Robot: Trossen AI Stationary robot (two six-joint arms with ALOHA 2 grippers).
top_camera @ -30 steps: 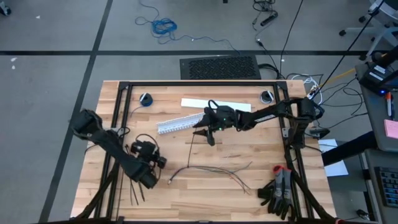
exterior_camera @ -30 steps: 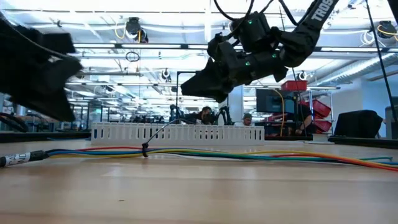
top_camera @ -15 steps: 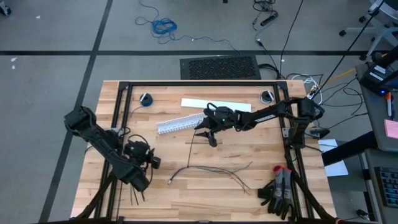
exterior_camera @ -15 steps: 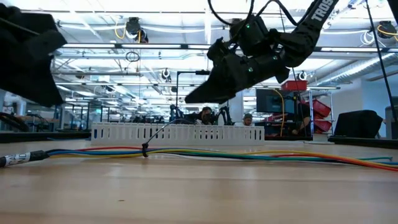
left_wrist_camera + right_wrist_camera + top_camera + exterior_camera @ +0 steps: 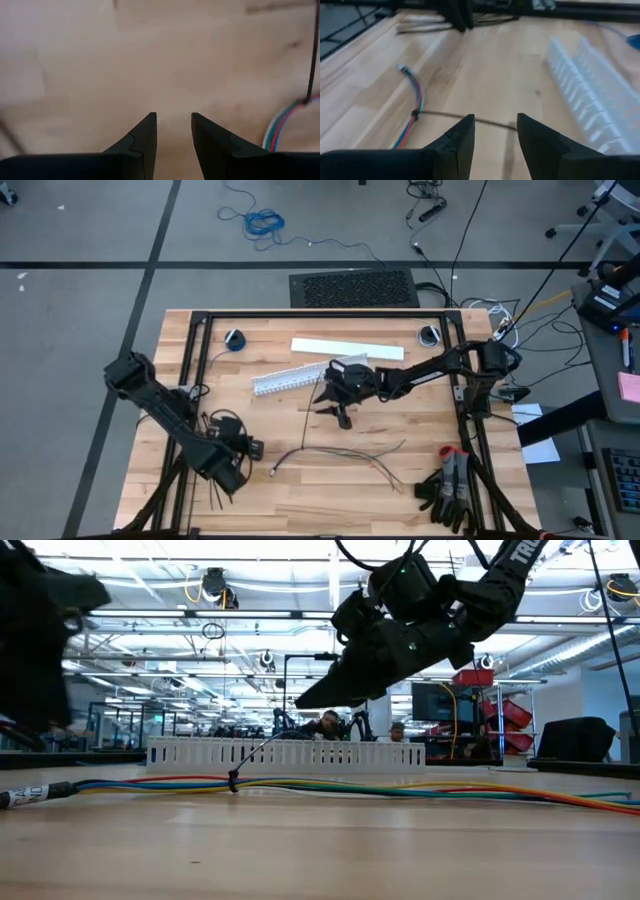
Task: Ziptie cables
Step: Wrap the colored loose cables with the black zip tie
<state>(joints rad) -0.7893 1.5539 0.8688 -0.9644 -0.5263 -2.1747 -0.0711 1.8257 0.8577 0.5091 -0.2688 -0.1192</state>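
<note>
Right tool [image 5: 332, 402] hangs above mid-bench, fingers [image 5: 460, 137] apart, nothing between them. Just under it a ziptie [image 5: 470, 119] slants up off the bench [image 5: 420, 430], already looped round the cables [image 5: 340, 452] at a dark knot. White duct [image 5: 290, 378] sits just far-left of the tool. Cables run along the near-centre bench, one end near the left tool [image 5: 243, 452]. Left tool is at the near-left, fingers [image 5: 142, 142] apart, empty, over bare wood with the cable end beside it. More zipties [image 5: 218, 495] lie at the near-left edge.
</note>
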